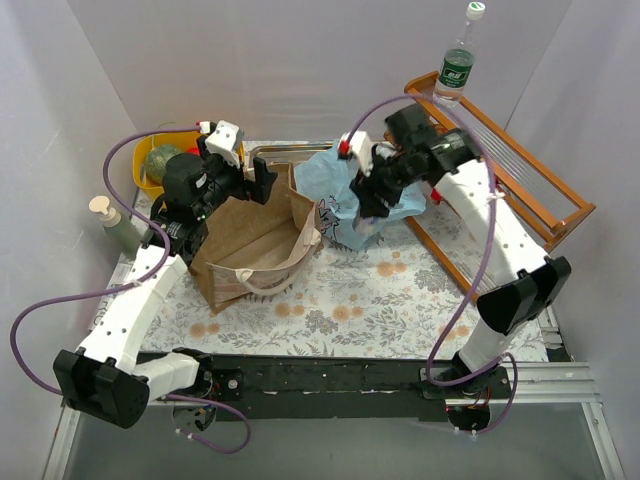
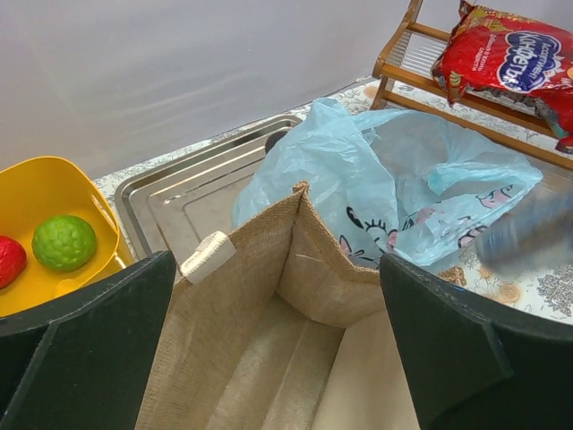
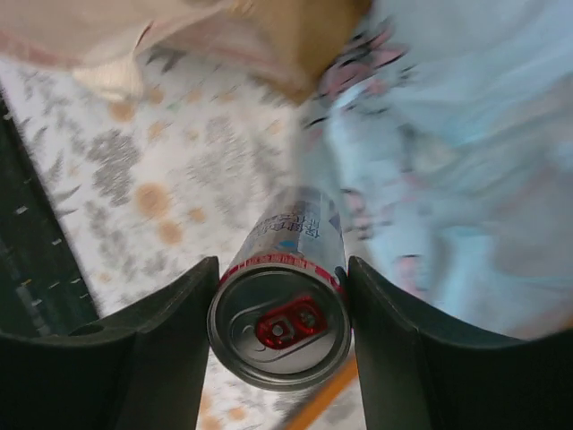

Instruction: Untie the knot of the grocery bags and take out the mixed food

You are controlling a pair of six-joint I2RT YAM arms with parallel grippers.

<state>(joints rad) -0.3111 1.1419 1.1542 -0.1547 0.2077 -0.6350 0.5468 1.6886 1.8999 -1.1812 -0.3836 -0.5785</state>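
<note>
The brown paper bag point(image 1: 255, 245) stands open on the floral mat, and its inside point(image 2: 269, 358) looks empty. My left gripper point(image 1: 258, 178) hangs open over its mouth point(image 2: 276, 264), holding nothing. Just to the right of it the light blue plastic bag point(image 1: 335, 185) lies crumpled and open point(image 2: 358, 179). At that bag's front my right gripper point(image 1: 368, 228) is shut on a blue-silver can point(image 3: 282, 318), both fingers pressed to its sides point(image 3: 282, 269). A green melon point(image 2: 64, 242) and a red item point(image 2: 7, 260) lie in the yellow tub point(image 2: 45, 193). A red snack packet point(image 2: 515, 54) rests on the wooden rack point(image 1: 500, 150), and a green-labelled bottle point(image 1: 458, 62) stands at the rack's far end.
A steel tray point(image 2: 188, 193) lies behind the two bags against the back wall. A pump soap bottle point(image 1: 115, 225) stands at the left edge of the mat. White walls close in the left, back and right sides.
</note>
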